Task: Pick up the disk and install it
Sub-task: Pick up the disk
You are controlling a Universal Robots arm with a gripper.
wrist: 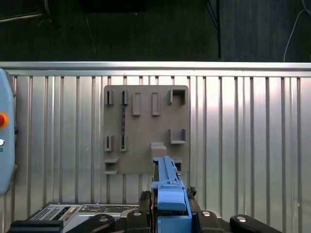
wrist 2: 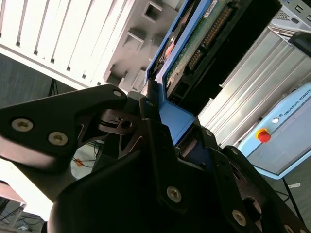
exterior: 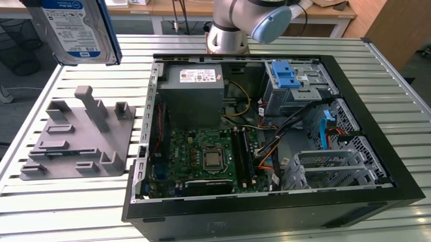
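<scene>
The disk [exterior: 79, 30] hangs upright in the air at the exterior view's upper left, above the grey slotted holder [exterior: 74, 141]; its label faces the camera and its blue frame runs down its edge. In the second wrist view my gripper [wrist 2: 165, 121] is shut on the blue-framed end of the disk [wrist 2: 194, 43], whose green circuit side shows. The first wrist view has the disk [wrist: 167, 187] edge-on between the black fingers [wrist: 146, 204], straight above the holder [wrist: 146, 128].
An open computer case [exterior: 350, 101] lies on the slatted metal table [exterior: 67, 201], with a grey power-supply box [exterior: 195, 93], a motherboard [exterior: 209, 156] and a drive bay with a blue latch [exterior: 286, 75]. The arm's base [exterior: 229, 30] stands behind it. A pendant [wrist: 5, 136] lies beside the table.
</scene>
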